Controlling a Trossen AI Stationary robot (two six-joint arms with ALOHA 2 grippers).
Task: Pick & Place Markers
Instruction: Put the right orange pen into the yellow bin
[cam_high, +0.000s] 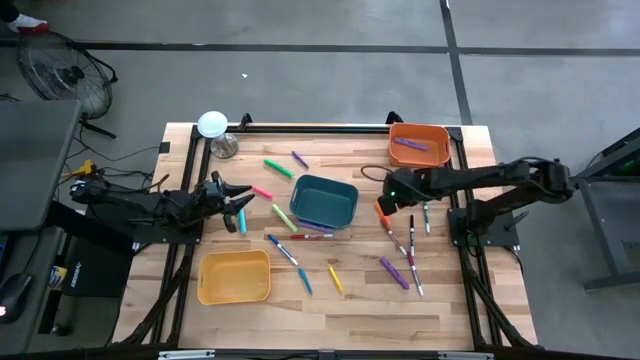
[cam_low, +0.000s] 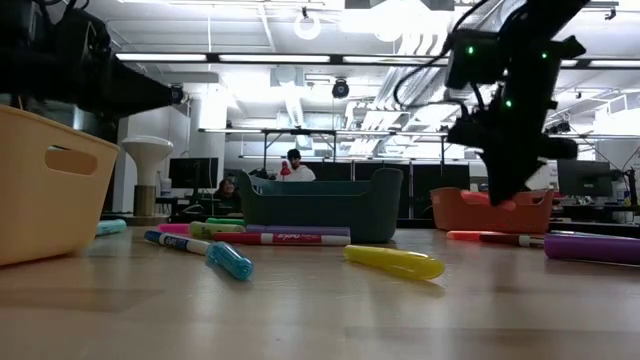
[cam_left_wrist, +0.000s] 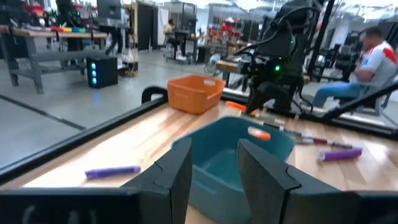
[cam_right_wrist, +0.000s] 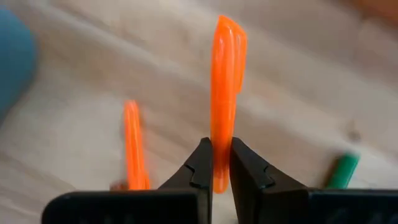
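Many coloured markers lie flat on the wooden table, among them a green one (cam_high: 278, 168), a purple one (cam_high: 393, 272) and a yellow one (cam_low: 394, 262). My right gripper (cam_high: 383, 207) is right of the teal bin (cam_high: 325, 200), shut on an orange marker (cam_right_wrist: 222, 93). A second orange marker (cam_right_wrist: 132, 143) lies on the table beside it. My left gripper (cam_high: 238, 200) is open and empty, left of the teal bin and pointing toward the bin (cam_left_wrist: 236, 155). My right gripper pinches the orange marker between its two fingers near one end (cam_right_wrist: 219, 163). The fingers come from above, pointing down, as the low view (cam_low: 500, 195) shows. Most of the marker sticks out past the fingers, clear of the table.
An orange bin (cam_high: 420, 143) holding a purple marker stands at the far right. A yellow bin (cam_high: 234, 276) stands at the near left. A white round object (cam_high: 213, 125) and a glass (cam_high: 225, 148) stand at the far left. People sit in the room beyond the table.
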